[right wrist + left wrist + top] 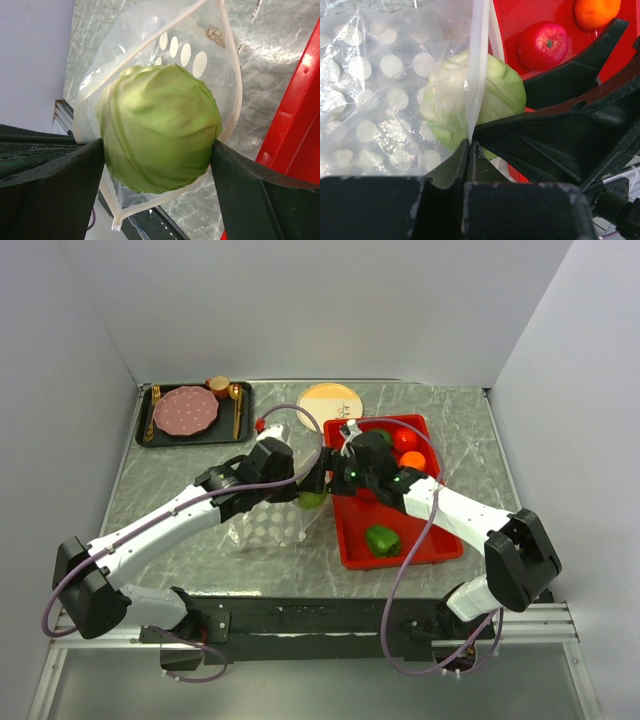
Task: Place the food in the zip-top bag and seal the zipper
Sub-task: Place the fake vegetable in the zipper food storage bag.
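Item: bagging cell, 1 moment.

1. Far left: black tray (160, 430) with pink plate (185, 411), well apart from the work.
2. Left gripper (469, 150): jaws shut together on the bag's mouth edge, pinching the zipper (479, 65) and holding it up.
3. Bag (262, 532): clear, white-dotted, lying on the table (170, 480) just left of the red tray. Its long axis runs left-right and its mouth faces right, gaping open in the right wrist view.
4. Cabbage (160, 132): light green and round, at the bag's mouth. About half shows through the film and half is outside.
5. Right gripper (157, 150): 2 fingers are opening at the cabbage's sides. This arm is about as near as the left one, and the bag interior lies straight ahead of it, to the left.
6. Red tray (440, 540): touching or just beside the bag. It holds a pepper (382, 539), a red fruit (403, 439) and an orange fruit (413, 461).

Judgement: the next move is a short push leftward through the mouth. The risk is the cabbage snagging on the rim.

Surface: grey marbled sheet, creased. Room: plain pale walls on 3 sides.
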You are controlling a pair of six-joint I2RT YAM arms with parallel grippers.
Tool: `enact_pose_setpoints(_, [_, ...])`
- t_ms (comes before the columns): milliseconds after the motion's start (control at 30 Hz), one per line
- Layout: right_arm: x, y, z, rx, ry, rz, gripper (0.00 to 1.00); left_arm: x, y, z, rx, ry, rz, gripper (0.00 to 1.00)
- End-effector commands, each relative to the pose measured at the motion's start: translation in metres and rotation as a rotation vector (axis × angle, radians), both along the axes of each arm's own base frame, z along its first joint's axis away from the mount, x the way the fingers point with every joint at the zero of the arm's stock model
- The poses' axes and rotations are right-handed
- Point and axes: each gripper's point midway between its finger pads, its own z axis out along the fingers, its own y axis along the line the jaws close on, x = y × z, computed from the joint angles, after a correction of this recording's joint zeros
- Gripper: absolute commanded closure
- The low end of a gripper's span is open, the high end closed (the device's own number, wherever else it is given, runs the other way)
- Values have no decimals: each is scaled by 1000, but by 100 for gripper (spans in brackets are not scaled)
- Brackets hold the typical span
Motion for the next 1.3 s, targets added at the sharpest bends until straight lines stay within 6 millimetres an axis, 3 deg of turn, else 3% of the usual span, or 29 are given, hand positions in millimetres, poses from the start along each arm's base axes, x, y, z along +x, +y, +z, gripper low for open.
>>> enact_pose_setpoints(0, [11, -1, 29, 11, -95, -26, 10, 8, -2, 40, -60, -92, 8, 99])
enact_pose_setpoints(33, [12, -4, 29, 1, -100, -39, 5, 7, 0, 42, -62, -95, 9, 99])
enact_pose_setpoints(200, [14, -17, 43, -21, -147, -91, 3, 7, 8, 50, -68, -118, 43, 98])
enact_pose_setpoints(433, [8, -15, 61, 35, -184, -71, 0, 6, 8, 50, -64, -117, 37, 99])
enact_pose_setpoints(633, [8, -18, 61, 26, -181, -87, 0, 5, 9, 52, -75, -118, 43, 99])
enact_pose_setpoints(867, [9, -51, 75, 4, -238, -234, 0, 8, 18, 64, -66, -137, 88, 99])
enact_pose_setpoints(1067, [-1, -80, 69, -48, -254, -307, 0, 15, 40, 98, -89, -193, 214, 99])
enact_pose_setpoints(1100, [-2, -84, 63, -57, -247, -317, 0, 16, 44, 98, -83, -201, 222, 97])
enact_pose_setpoints(1267, [0, -112, 46, -122, -222, -404, 0, 19, 43, 59, -40, -94, 215, 99])
